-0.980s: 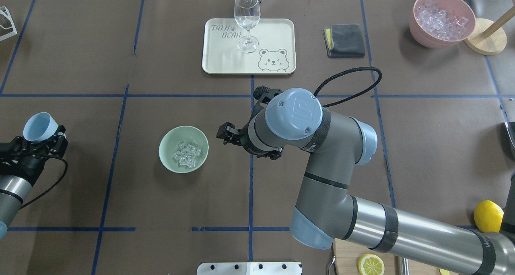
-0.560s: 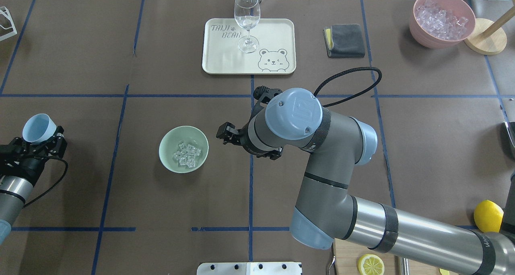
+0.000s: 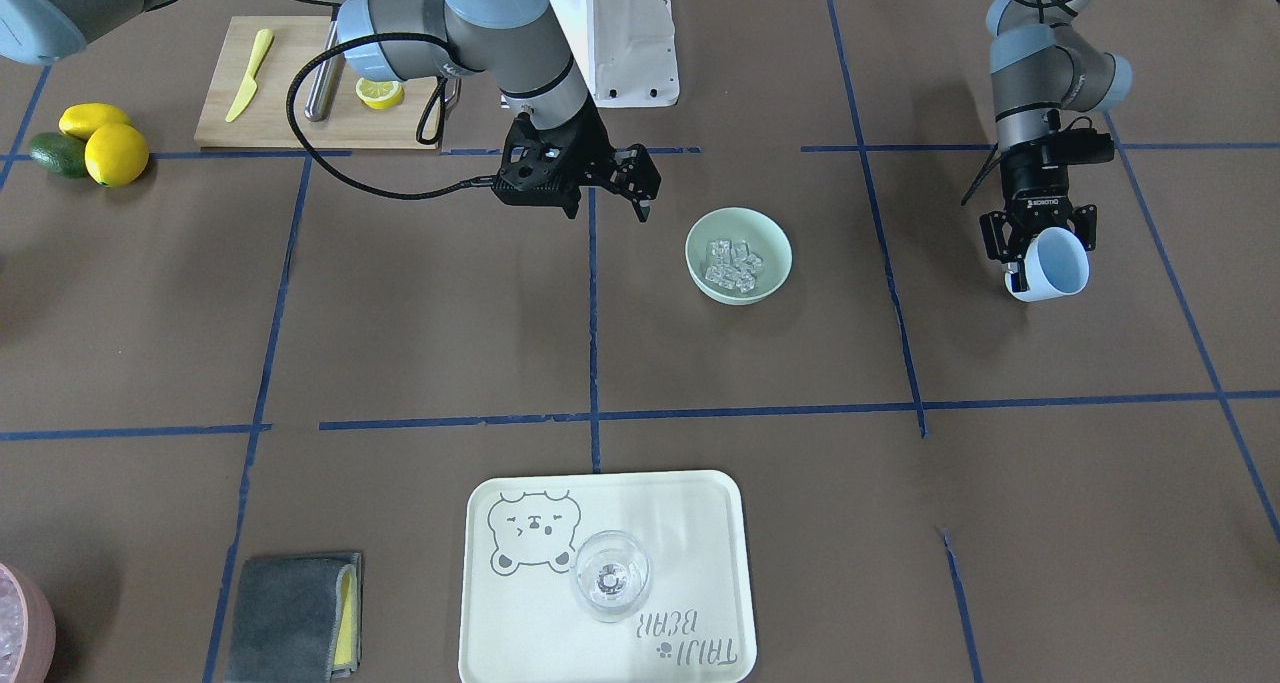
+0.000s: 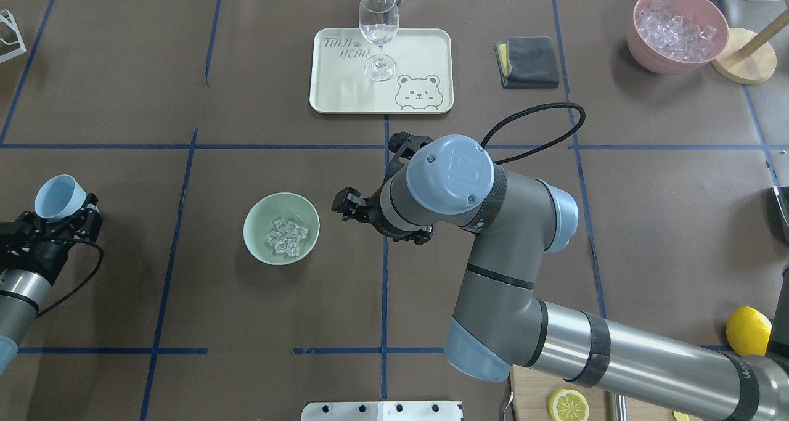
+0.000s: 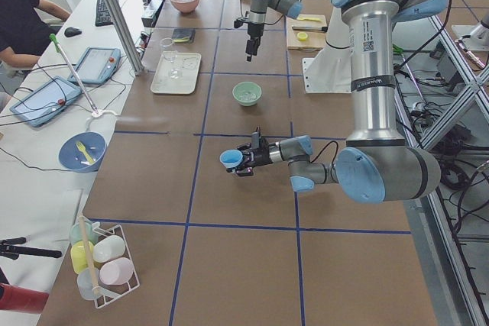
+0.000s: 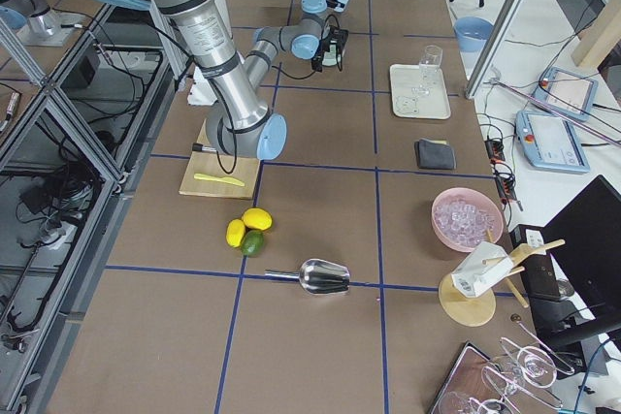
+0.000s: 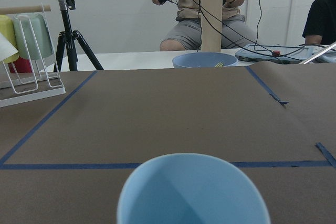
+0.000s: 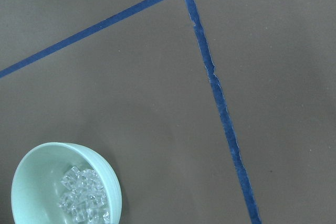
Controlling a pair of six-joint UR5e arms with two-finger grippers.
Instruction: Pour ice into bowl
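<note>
The mint-green bowl (image 4: 265, 214) (image 3: 765, 238) (image 8: 42, 177) stands left of the table's centre, and the ice (image 4: 286, 237) (image 3: 732, 263) (image 8: 84, 200) lies piled inside it. My left gripper (image 4: 61, 211) (image 3: 1040, 251) is far out at the table's left, shut on a light blue cup (image 4: 60, 196) (image 3: 1058, 263) (image 7: 191, 190). The cup is tipped with its mouth facing away from me and looks empty. My right gripper (image 3: 608, 203) hangs open over the table just right of the bowl, with nothing between its fingers.
A cream tray (image 4: 419, 51) with a wine glass (image 4: 378, 26) sits at the far middle. A grey cloth (image 4: 528, 61) and a pink container of ice (image 4: 677, 29) stand far right. A cutting board (image 3: 300, 83) and lemons (image 3: 115, 153) lie near my right base.
My left gripper with the blue cup has hardly moved. The right arm, bowl and ice have not moved.
</note>
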